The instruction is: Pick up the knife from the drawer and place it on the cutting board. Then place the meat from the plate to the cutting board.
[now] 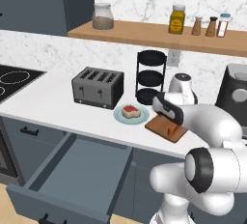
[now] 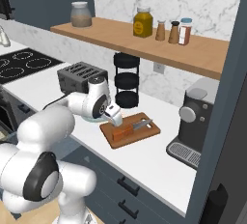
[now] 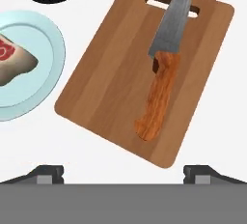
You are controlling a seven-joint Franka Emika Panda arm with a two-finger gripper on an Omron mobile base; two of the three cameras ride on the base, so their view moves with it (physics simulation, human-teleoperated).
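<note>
Left base view: the drawer [image 1: 72, 170] hangs open with nothing showing inside, and the meat [image 1: 130, 111] sits on the plate [image 1: 119, 117], its move not yet done. Right base view: the knife [image 2: 130, 128] lies on the cutting board [image 2: 144, 133], by the tool [image 2: 117, 118]. Hand view: tool fingertips [image 3: 48, 174] spread wide, holding nothing; no writing readable.
</note>
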